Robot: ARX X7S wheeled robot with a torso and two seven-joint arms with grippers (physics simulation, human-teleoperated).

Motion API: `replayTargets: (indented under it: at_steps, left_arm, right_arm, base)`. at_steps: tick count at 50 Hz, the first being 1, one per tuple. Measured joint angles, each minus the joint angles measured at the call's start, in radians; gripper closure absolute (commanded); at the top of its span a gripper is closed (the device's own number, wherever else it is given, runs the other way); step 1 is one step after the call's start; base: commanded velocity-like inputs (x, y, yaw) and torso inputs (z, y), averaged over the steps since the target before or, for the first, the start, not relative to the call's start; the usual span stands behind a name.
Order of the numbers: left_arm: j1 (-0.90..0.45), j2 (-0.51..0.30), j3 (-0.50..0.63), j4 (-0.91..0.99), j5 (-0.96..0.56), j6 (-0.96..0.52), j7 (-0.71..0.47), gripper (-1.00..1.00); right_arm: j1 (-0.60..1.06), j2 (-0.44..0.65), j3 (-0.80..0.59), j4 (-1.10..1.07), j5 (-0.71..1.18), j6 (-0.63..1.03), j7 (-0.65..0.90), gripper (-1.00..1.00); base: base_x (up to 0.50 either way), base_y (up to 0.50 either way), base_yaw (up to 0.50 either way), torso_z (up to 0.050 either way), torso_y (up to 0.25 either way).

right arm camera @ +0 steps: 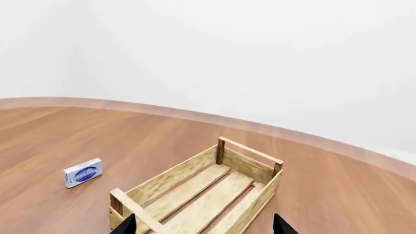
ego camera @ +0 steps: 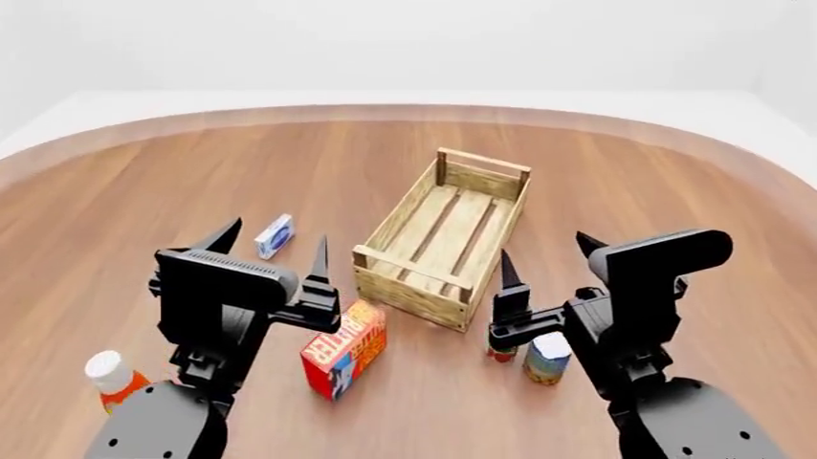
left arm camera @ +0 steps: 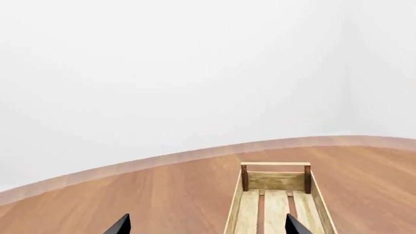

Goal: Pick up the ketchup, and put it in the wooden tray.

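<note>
The ketchup [ego camera: 113, 377], an orange-red bottle with a white cap, stands at the near left of the table, beside my left arm's base. It shows in neither wrist view. The wooden tray [ego camera: 422, 287], a pale slatted crate, lies empty in the middle of the table. My left gripper [ego camera: 275, 244] is open and empty, held above the table left of the tray. My right gripper [ego camera: 546, 253] is open and empty, right of the tray's near end. The left wrist view shows the tray [left arm camera: 276, 181] ahead of the open gripper [left arm camera: 206, 226]. The right wrist view shows the tray [right arm camera: 250, 163] beyond its open gripper [right arm camera: 205, 226].
A red butter box [ego camera: 344, 349] stands near the tray's front left corner. A small blue-and-white box [ego camera: 274, 236] lies left of the tray, also in the right wrist view [right arm camera: 83, 172]. A can [ego camera: 548, 358] and a smaller red can [ego camera: 500, 354] stand under my right gripper.
</note>
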Motion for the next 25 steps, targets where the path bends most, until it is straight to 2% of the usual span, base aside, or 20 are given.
replayTargets:
  at_steps: [7, 23, 25]
  left_arm:
    - [-0.004, -0.003, -0.004, 0.016, -0.008, -0.011, -0.006, -1.0]
    - [-0.02, -0.008, -0.018, 0.03, -0.021, -0.026, -0.023, -1.0]
    - [-0.023, -0.008, -0.02, 0.032, -0.024, -0.027, -0.026, -1.0]
  right_arm:
    - [0.015, 0.003, 0.007, -0.01, 0.015, 0.02, -0.002, -1.0]
    - [0.056, 0.003, 0.041, -0.018, 0.062, 0.057, -0.016, -1.0]
    - [0.062, 0.006, 0.042, -0.016, 0.065, 0.06, -0.019, -1.0]
  base:
    - [0.41, 0.0, 0.0, 0.0, 0.0]
    - [0.0, 0.0, 0.0, 0.0, 0.0]
    - [0.0, 0.0, 0.47, 0.0, 0.0]
